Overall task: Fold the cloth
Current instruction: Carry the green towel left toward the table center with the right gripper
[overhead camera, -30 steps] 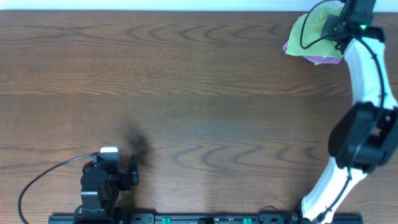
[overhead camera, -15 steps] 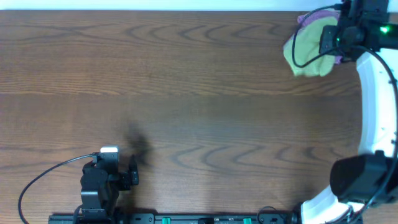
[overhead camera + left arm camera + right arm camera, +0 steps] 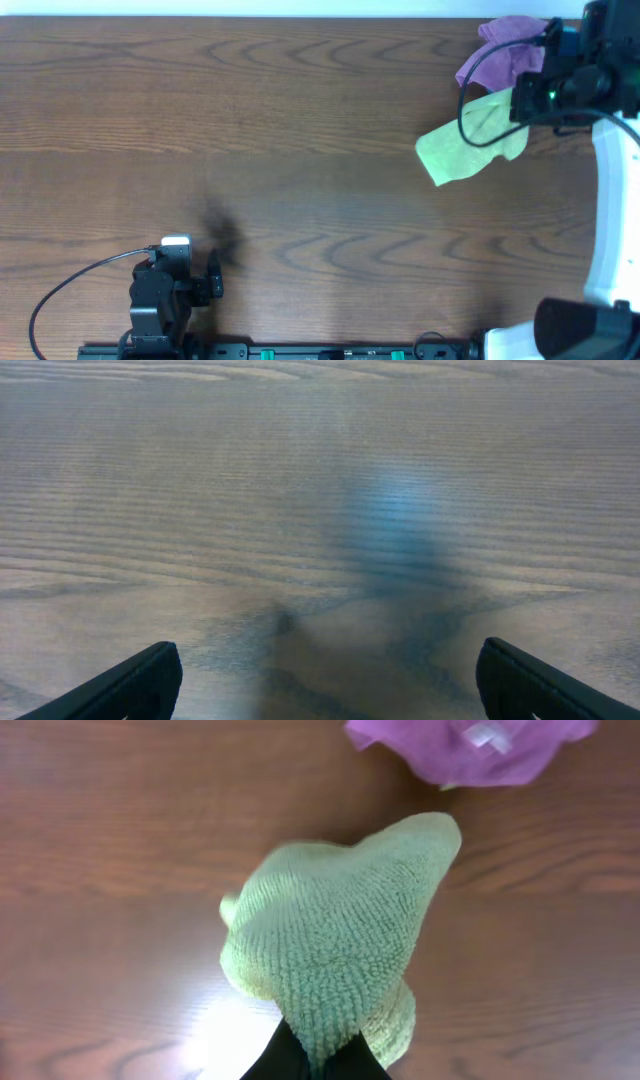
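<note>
Right hand [image 3: 315, 1058] pinches the green cloth [image 3: 330, 940], purple cloth [image 3: 465, 745] lying just beyond it on the table [image 3: 100, 820].

The green cloth [image 3: 468, 142] spreads away from our right gripper [image 3: 527, 103], apparently pinched at its edge. A purple cloth [image 3: 503, 58] lies just beside the fingers.
</note>
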Controlling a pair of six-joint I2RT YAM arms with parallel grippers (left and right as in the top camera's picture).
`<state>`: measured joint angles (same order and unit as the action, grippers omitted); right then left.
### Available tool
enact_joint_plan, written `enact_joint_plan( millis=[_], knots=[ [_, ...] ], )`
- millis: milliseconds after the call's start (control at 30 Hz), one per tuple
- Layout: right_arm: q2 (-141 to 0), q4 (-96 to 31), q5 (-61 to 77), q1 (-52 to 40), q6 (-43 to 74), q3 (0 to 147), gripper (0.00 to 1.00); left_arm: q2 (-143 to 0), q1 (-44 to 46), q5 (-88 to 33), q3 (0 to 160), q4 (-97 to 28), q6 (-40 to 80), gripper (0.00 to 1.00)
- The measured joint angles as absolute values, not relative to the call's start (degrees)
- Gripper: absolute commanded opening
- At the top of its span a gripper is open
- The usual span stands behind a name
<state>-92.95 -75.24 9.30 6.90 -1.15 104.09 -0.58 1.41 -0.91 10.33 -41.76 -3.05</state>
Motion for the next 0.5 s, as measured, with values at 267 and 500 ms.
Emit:
enact_joint_plan(
  millis=[267,500],
  knots=[
    [-91.29,-71.64,14.22,-4.49,-2.13,93.54,0.01,-0.58,1.41,-0.91,10.33,-41.76,-3.07,0.95],
    [-91.70,-61.23,13.56,-19.53,-1.48,93.19,0.01,-0.58,1.41,-0.91,10.33,-41.76,-3.05,0.95]
  ],
)
